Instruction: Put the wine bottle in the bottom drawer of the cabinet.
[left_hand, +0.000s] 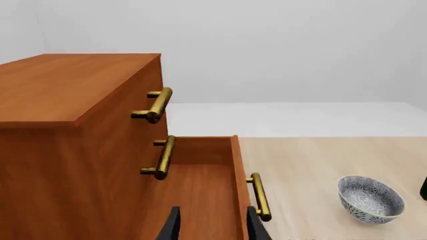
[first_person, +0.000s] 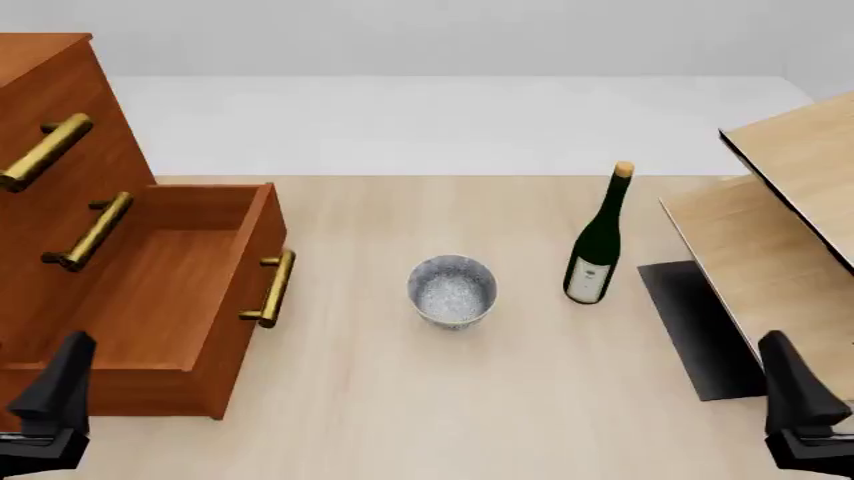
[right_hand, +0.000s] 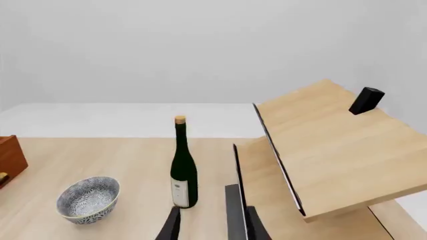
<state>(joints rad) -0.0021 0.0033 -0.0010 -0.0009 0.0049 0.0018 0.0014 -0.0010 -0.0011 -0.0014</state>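
Bottle (first_person: 597, 245) stands upright on the table (first_person: 400, 400), right of the bowl (first_person: 453, 290) and apart from it — dark green glass, gold cap, white label, print too small to read. Drawer (first_person: 160, 290) of the cabinet (first_person: 54, 150) is pulled out, left of the bowl. Right wrist view alone shows a small black block (right_hand: 366, 100) on the pale slanted panels (right_hand: 333, 150). Left gripper (left_hand: 212, 225) and right gripper (right_hand: 212, 225) — fingers narrowly apart, holding nothing.

The bottom drawer (first_person: 174, 290) stands open upward; only the bowl (first_person: 453, 290) stands between it and the wine bottle (first_person: 597, 245).
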